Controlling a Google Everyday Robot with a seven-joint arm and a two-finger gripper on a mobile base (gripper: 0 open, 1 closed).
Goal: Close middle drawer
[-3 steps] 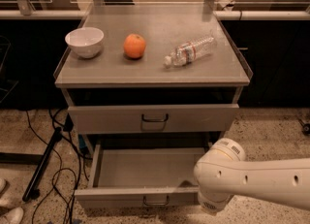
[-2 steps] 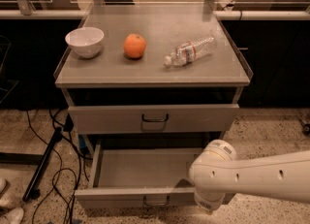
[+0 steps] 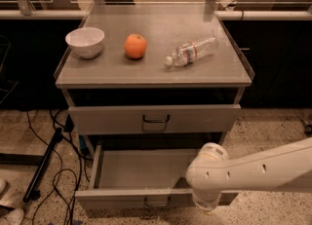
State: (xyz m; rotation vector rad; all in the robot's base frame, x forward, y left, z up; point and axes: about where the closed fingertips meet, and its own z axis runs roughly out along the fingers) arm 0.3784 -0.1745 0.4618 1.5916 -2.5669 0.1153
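At the cabinet's foot, the middle drawer [image 3: 117, 198] stands pulled far out, its front well forward of the top drawer [image 3: 107, 120], which sits almost shut above it. No third drawer shows beneath. The robot's white arm [image 3: 263, 170] reaches in from the right and bends down over the open drawer's front edge. The gripper [image 3: 207, 205] hangs at its tip, just right of the handle [image 3: 157, 202]. It is pressed together, but whether it touches the front cannot be told from where I stand.

The drawer looks like stiff grey sheet metal, wide and shallow, and what shows of its tray holds nothing. It should be light and slide easily on its runners. Its plain flat front offers a broad face to push, so the small dark loop need not be gripped at all. The best contact seems to be close beside the handle, near the centre, because a shove far to one side could skew so wide a drawer and jam it. Smooth metal may let a slanting contact slip, so a square, steady push suits it better. On top, a bowl [image 3: 85, 42], an orange [image 3: 135, 46] and a bottle [image 3: 191, 51] lying on its side could be jolted by a hard slam
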